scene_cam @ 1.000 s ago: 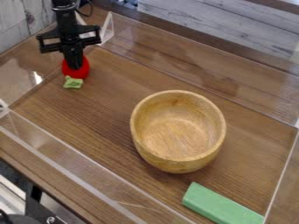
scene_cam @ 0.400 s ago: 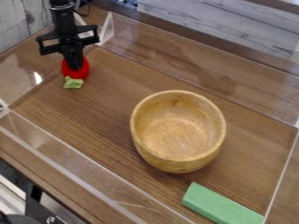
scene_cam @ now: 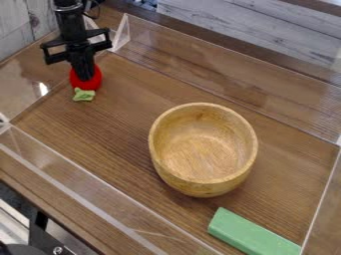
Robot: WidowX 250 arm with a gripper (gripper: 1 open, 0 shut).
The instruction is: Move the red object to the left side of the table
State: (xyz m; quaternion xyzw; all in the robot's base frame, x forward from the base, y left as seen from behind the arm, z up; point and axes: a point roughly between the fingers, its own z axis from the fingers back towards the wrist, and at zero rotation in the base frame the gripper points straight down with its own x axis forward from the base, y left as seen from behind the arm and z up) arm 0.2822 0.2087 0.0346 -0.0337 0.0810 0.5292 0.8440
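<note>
The red object (scene_cam: 86, 77), a small red toy strawberry with a light green leafy end, stands on the brown wood-grain table (scene_cam: 127, 125) near its far left corner, green end touching the tabletop. My black gripper (scene_cam: 83, 62) points straight down onto it, its fingers shut on the red body. The top of the strawberry is hidden behind the fingers.
A round wooden bowl (scene_cam: 202, 148) sits in the middle right of the table. A flat green rectangular block (scene_cam: 252, 234) lies near the front right edge. Clear acrylic walls (scene_cam: 54, 164) ring the tabletop, one close behind the gripper.
</note>
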